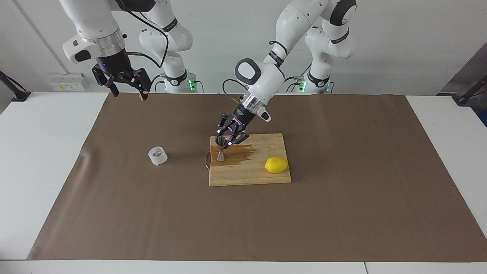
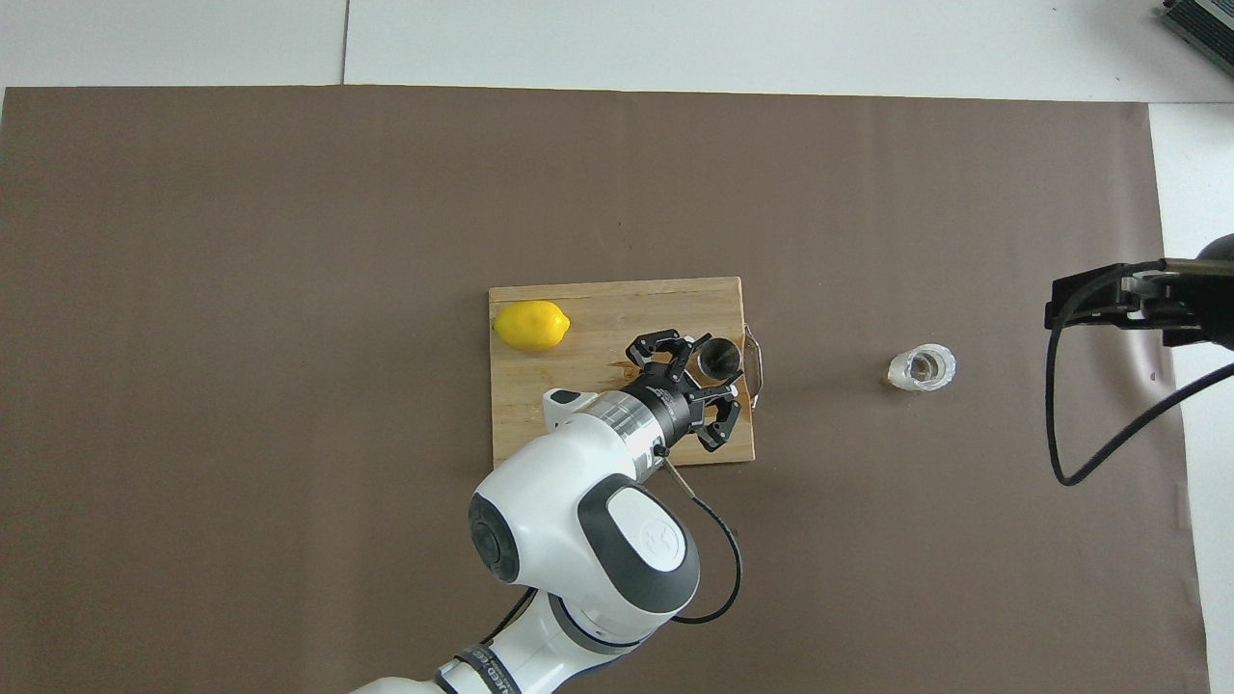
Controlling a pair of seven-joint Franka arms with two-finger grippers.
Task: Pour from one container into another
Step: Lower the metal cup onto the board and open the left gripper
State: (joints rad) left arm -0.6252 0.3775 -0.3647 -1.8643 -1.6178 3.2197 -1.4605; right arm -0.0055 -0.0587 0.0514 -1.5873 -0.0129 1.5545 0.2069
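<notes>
The steel jigger [image 1: 220,149] stands upright on the wooden cutting board [image 1: 249,176], near the middle of the edge toward the right arm's end, beside a dark wet stain [image 1: 239,154]. My left gripper [image 1: 226,142] reaches down slantwise and is shut on the jigger's upper cone [image 2: 718,358]. The clear glass tumbler [image 1: 157,156] sits alone on the brown mat toward the right arm's end; from overhead the glass tumbler [image 2: 923,367] is well apart from the board. My right gripper [image 1: 129,93] hangs open and empty, high over the mat's edge by its own base.
A yellow lemon [image 1: 276,164] lies on the board's end toward the left arm. A metal handle [image 1: 207,160] sticks out of the board's edge next to the jigger. The brown mat [image 1: 342,198] covers most of the white table.
</notes>
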